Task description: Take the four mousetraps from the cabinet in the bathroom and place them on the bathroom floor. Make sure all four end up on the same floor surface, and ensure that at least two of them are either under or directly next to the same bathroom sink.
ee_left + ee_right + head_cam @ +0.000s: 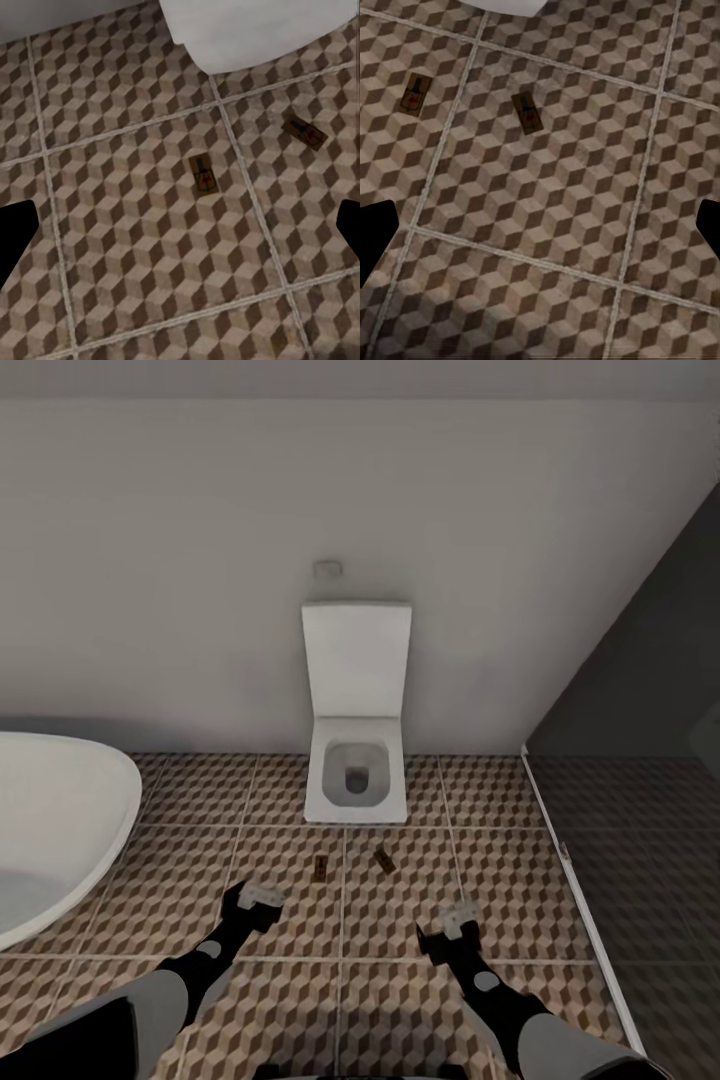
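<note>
**Already two traps down, but by the toilet, not the sink**

You have two small tan-brown wooden mousetraps on the brown-and-beige cube-patterned floor tiles (200, 830), one (319, 867) ahead of the left gripper (262, 895) and one (383, 859) ahead of the right gripper (459, 916), both just in front of the white boxy toilet (356, 770). They lie a little apart, each beyond its fingertips and touching neither hand.

Both sets of fingers stand spread wide and carry nothing; in the wrist views their dark tips (13, 238) (375, 234) sit at the edges with bare tile between.

My reading: neither trap is beside a sink here, only the toilet and the white oval bathtub (60, 830). Pick the nearer trap squarely: come down over it, align the fingers across its short width, and close low so the thin board doesn't skid on the tile.
</note>
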Controlling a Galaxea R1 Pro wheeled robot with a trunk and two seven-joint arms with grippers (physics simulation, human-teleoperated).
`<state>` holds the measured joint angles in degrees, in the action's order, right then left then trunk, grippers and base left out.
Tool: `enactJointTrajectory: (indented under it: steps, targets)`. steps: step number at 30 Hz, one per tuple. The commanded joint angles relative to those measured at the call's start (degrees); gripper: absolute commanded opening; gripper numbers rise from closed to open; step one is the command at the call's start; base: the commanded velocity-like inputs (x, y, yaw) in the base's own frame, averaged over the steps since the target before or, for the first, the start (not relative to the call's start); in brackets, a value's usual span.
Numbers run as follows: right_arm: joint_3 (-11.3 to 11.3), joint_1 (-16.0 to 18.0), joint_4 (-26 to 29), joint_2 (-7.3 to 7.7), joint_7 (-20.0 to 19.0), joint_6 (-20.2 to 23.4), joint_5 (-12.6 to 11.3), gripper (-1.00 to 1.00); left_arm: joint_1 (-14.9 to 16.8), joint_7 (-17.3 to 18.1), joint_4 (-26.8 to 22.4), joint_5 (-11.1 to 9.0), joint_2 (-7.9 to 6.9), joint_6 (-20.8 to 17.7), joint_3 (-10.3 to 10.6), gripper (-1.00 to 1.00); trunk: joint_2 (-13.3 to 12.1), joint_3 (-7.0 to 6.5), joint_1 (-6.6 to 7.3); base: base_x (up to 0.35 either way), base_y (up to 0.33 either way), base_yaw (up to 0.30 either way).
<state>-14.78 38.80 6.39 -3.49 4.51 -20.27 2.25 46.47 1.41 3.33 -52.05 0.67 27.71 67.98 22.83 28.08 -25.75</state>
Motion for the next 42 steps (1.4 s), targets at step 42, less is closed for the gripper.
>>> enactJointTrajectory:
  steps: [42]
  targets:
    - [-0.34, -8.24, -5.34, 5.01, 0.42, -17.49, -5.9, 1.0, -14.24, 1.79, 0.98, -3.47, -5.85, 15.45, 0.22, 1.0, 0.09, -3.85, -0.03, 0.0, 0.0, 0.0]
